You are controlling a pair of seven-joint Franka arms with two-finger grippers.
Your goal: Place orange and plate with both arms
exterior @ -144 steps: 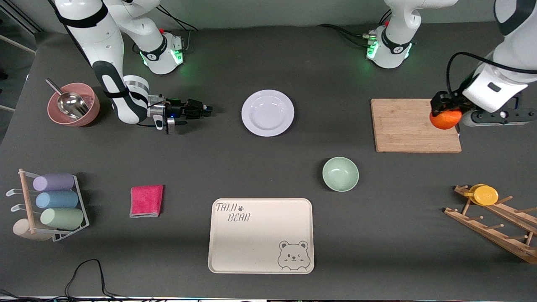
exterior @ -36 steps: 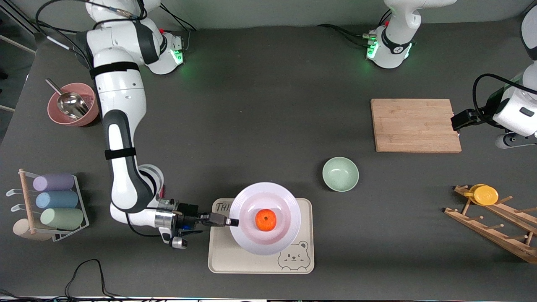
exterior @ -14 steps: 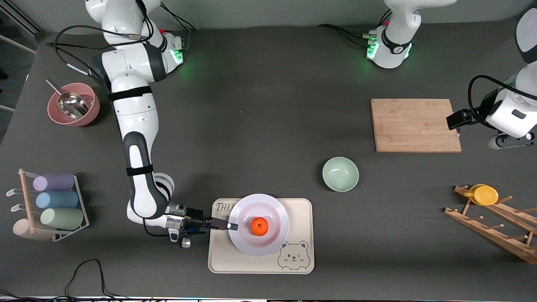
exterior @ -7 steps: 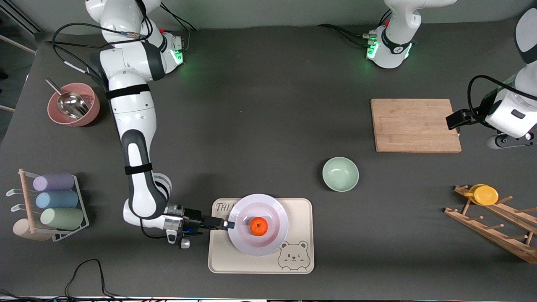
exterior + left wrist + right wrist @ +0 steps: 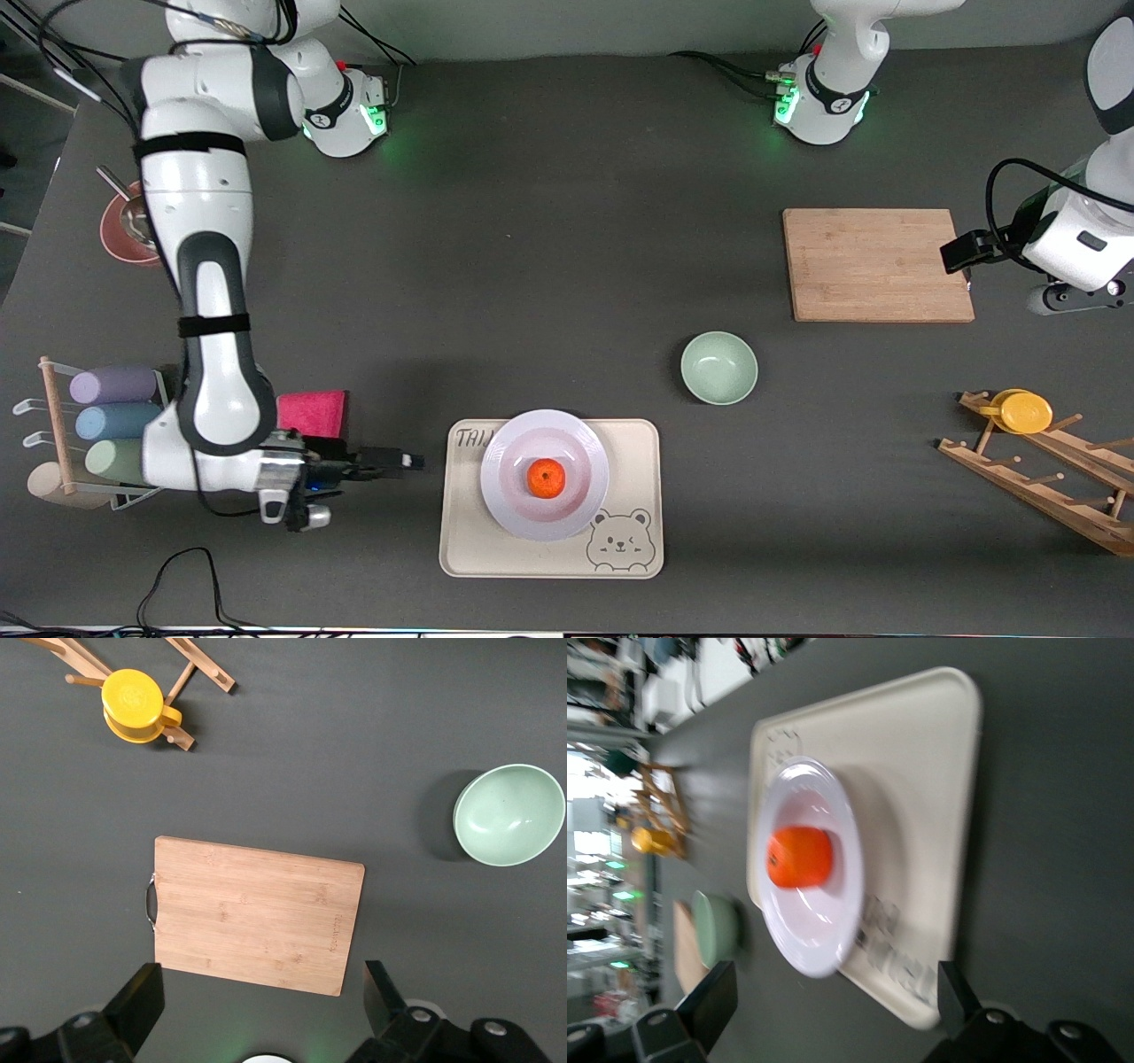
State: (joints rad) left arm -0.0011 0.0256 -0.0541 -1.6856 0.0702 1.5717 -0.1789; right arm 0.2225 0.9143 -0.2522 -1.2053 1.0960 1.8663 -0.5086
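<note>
The orange [image 5: 547, 478] lies in the middle of the white plate [image 5: 509, 501], which rests flat on the cream bear tray [image 5: 640, 443]. My right gripper [image 5: 409, 461] is open and empty, low over the bare table beside the tray, toward the right arm's end and clear of the plate's rim. The right wrist view shows the orange [image 5: 799, 857], the plate [image 5: 819, 939] and the tray [image 5: 930, 788] ahead of the spread gripper [image 5: 833, 1010]. My left gripper [image 5: 955, 252] is open and empty over the end of the cutting board [image 5: 873, 264], and the left arm waits.
A pale green bowl [image 5: 718, 367] stands beside the tray's corner, farther from the camera. A pink cloth [image 5: 312, 413] and a cup rack [image 5: 111, 425] lie near the right arm. A wooden rack with a yellow cup [image 5: 1023, 412] stands at the left arm's end. The left wrist view shows the board [image 5: 257, 912] and bowl [image 5: 509, 815].
My right gripper has let go of the plate's rim and drawn back toward the right arm's end. The plate and orange stay on the tray. The left arm has hardly moved.
</note>
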